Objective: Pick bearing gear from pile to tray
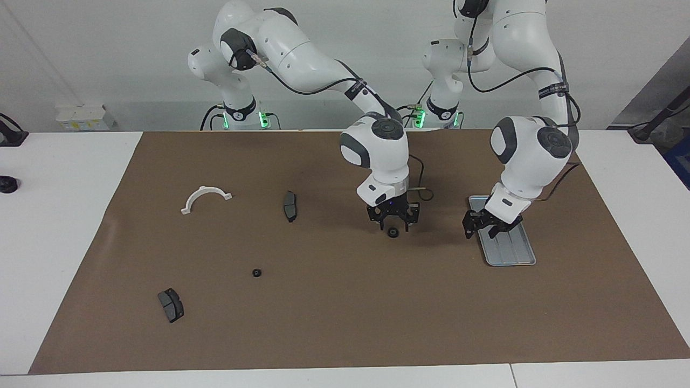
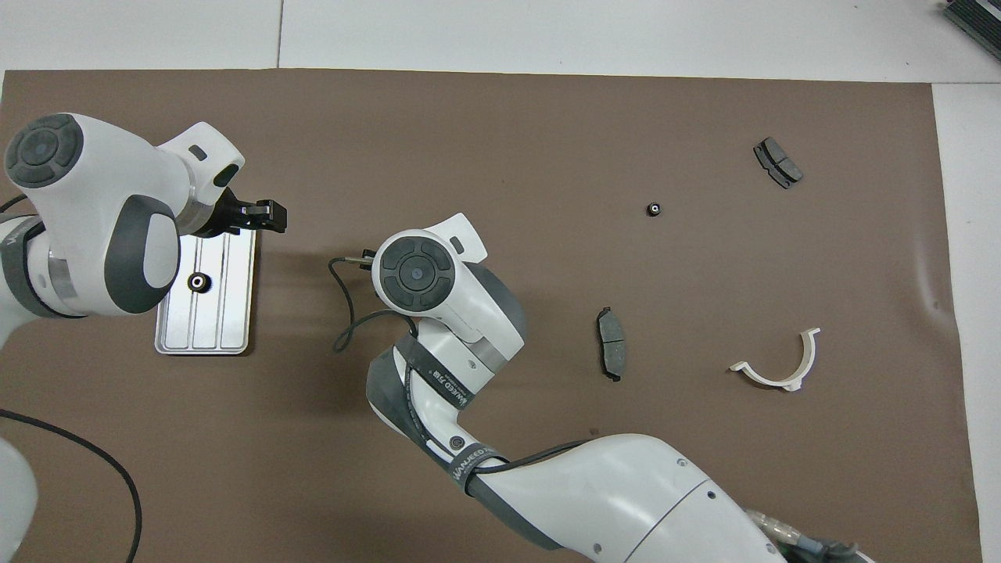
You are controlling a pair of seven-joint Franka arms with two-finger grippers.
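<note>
The pile's parts lie scattered on the brown mat (image 1: 345, 323). My right gripper (image 1: 393, 222) is open, fingers down, just over a black round gear (image 1: 393, 232) at mid-table. In the overhead view its own wrist (image 2: 414, 270) hides both. A second gear (image 1: 257, 272) (image 2: 654, 209) lies loose toward the right arm's end. The silver ribbed tray (image 1: 512, 253) (image 2: 227, 328) holds one gear (image 2: 199, 282), hidden in the facing view. My left gripper (image 1: 480, 231) (image 2: 270, 216) is open and empty over the tray's end farther from the robots.
Two dark grey brake pads (image 1: 290, 206) (image 1: 171, 305) and a white half-ring (image 1: 205, 196) lie toward the right arm's end; they also show in the overhead view (image 2: 611, 342) (image 2: 777, 163) (image 2: 782, 363). A black cable (image 2: 344, 313) hangs beside the right wrist.
</note>
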